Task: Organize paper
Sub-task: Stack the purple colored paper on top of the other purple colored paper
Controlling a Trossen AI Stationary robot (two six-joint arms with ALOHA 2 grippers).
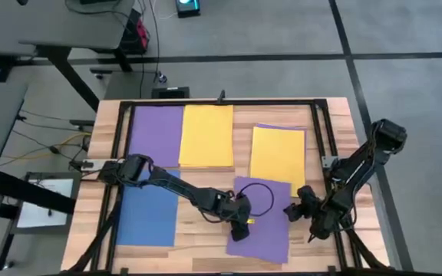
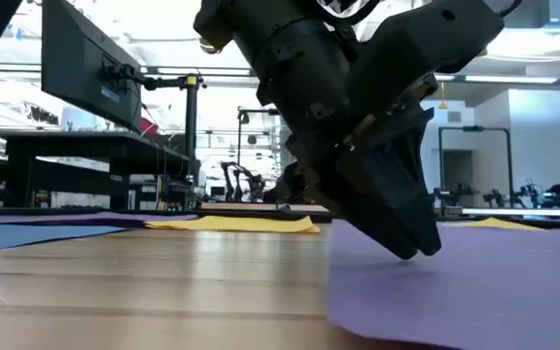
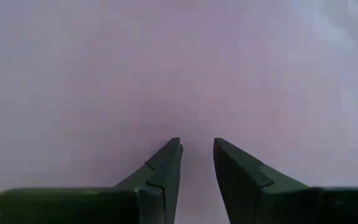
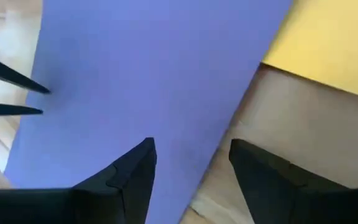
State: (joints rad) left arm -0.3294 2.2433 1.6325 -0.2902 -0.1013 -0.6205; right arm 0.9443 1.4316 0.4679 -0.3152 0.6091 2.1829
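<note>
Pressing: left gripper (image 1: pixel 243 225) is down on the near purple sheet (image 1: pixel 271 234) at its left edge, fingertips (image 2: pixel 411 243) at the paper; my guess is it pins or drags the sheet, since paper this thin offers no edge to pinch from above.
Left fingers: a narrow gap, nothing between them; the left wrist view shows only purple beyond the tips.
Right gripper: right gripper (image 1: pixel 298 208) sits at the same sheet's right edge, straddling paper and bare wood; fingers spread wide, empty. It looks placed to catch or steady that side.
Near purple sheet: lies skewed against the table's lines, near-centre, apart from the tidy sheets; likely the one being squared up.
Far row: purple sheet (image 1: pixel 156 135) and yellow sheet (image 1: pixel 206 135) lie side by side at far left, edges touching or nearly so. Another yellow sheet (image 1: pixel 278 159) lies far right with a strip of purple showing along its far edge, so something is under it.
Blue sheet: blue sheet (image 1: pixel 148 215) lies near left, partly under the left arm.
Materials: all sheets matte, flat, rectangular, plain-coloured; a yellow corner lifts slightly in the low view. Table (image 1: pixel 206 253) is pale wooden planking, faintly glossy, inside a black frame (image 1: pixel 229 102).
Risk: a sliding sheet may buckle or turn under one contact point.
Arm cable: a thin black cable loop (image 1: pixel 261 195) on the left arm hangs above the near purple sheet.
</note>
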